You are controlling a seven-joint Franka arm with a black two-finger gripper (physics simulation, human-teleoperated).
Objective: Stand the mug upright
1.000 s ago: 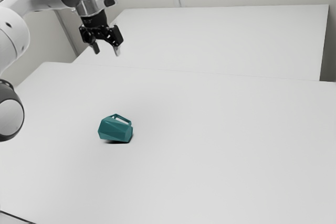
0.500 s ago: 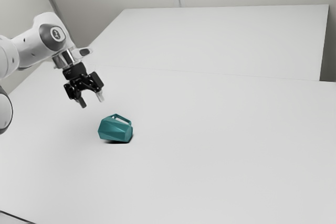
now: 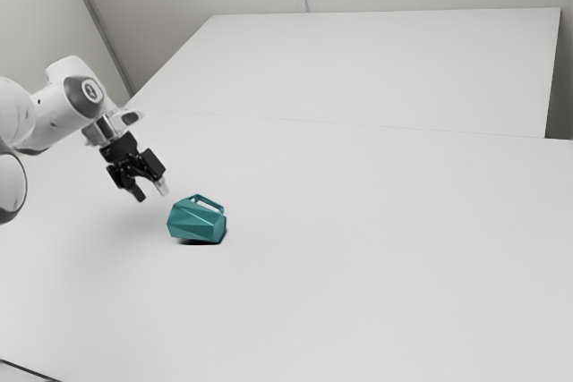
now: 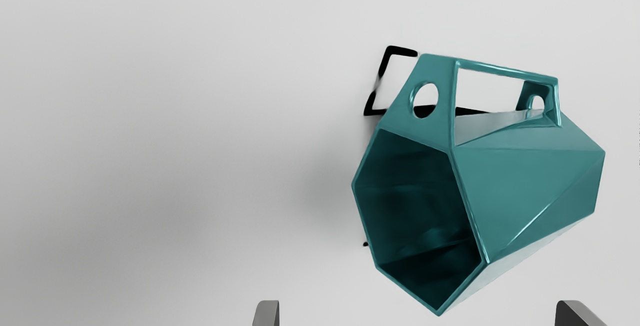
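Arm emblem (image 3: 90, 89): round, too small to read
Gripper (image 3: 150, 193): lower, closer to teal mug (image 3: 192, 224) than before; wide open, empty
Mug: unmoved, on its side on table (image 3: 358, 266), toward the exterior view's right from gripper

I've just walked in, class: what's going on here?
A robot arm has its open gripper near a teal mug, not holding it. The mug lies on its side on the table, mouth toward the gripper, handle up. The task is to set it upright; that isn't done.
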